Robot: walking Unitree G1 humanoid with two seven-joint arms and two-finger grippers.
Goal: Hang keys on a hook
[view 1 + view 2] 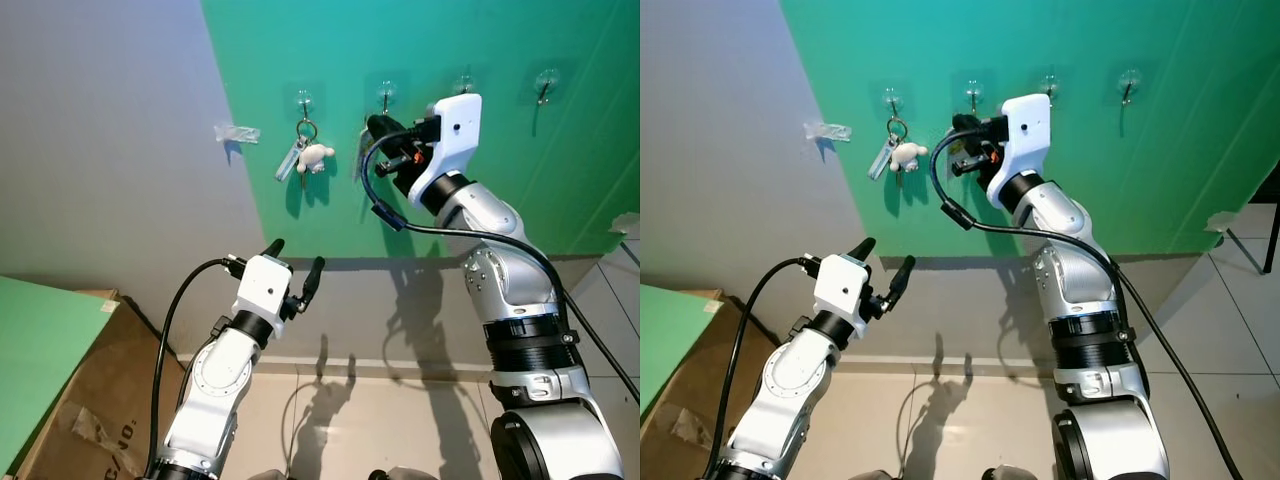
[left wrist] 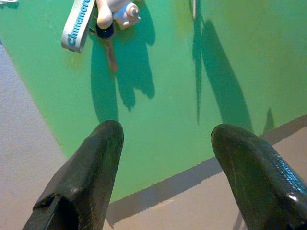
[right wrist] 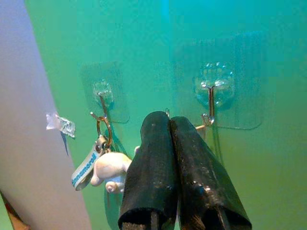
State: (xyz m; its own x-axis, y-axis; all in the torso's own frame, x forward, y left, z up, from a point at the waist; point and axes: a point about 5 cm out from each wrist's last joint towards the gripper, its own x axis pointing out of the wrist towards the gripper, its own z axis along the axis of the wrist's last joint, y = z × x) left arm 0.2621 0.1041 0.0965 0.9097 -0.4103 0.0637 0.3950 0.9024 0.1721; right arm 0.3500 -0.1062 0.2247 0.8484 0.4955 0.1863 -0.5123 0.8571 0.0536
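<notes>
Reaching up to the green wall (image 1: 480,200), the right gripper (image 3: 169,125) has its fingers (image 3: 153,163) pressed together, tips just below and beside the second hook (image 3: 210,103) from the left in the row of clear adhesive hooks. A thin bit of metal pokes out at the fingertips toward that hook, but whether it is a key ring held between them cannot be told for sure. In the head views this gripper (image 1: 378,128) sits right under that hook (image 1: 386,95), with a black cable looping down from the wrist.

One set of keys (image 1: 305,155) already hangs on the leftmost hook (image 1: 304,99): a metal ring, a pale blue strap with lettering and a small white plush charm (image 1: 318,156). Two more hooks (image 1: 546,84) farther right carry nothing.

The left gripper (image 1: 297,268) is raised lower down, well apart from the hooks, in front of the grey lower wall, fingers (image 2: 86,172) spread wide and holding nothing.

A cardboard box (image 1: 90,400) with a green panel on it stands at the lower left on the tiled floor (image 1: 400,420)
</notes>
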